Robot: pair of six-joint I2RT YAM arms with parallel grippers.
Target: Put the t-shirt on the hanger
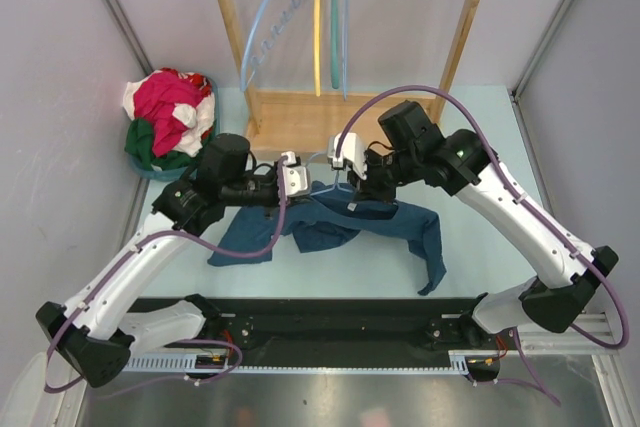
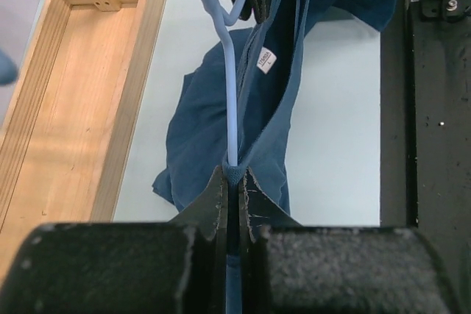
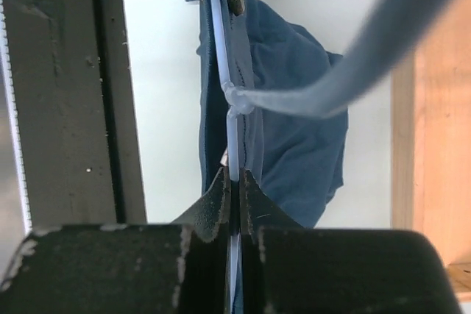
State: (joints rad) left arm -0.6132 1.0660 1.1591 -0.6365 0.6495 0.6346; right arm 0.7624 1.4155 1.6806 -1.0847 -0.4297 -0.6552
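The dark teal-blue t-shirt hangs bunched above the table between my two grippers. In the left wrist view, my left gripper is shut on the t-shirt's collar edge and on the thin pale hanger wire running into it. The white label shows inside the collar. In the right wrist view, my right gripper is shut on the hanger wire with t-shirt fabric beside it. The hook points right, blurred. In the top view the left gripper and right gripper face each other closely.
A wooden rack stands at the back with a thick light-blue hanger, a yellow hanger and a teal one. A basket of pink-red, white and green clothes sits at the back left. A black rail runs along the near edge.
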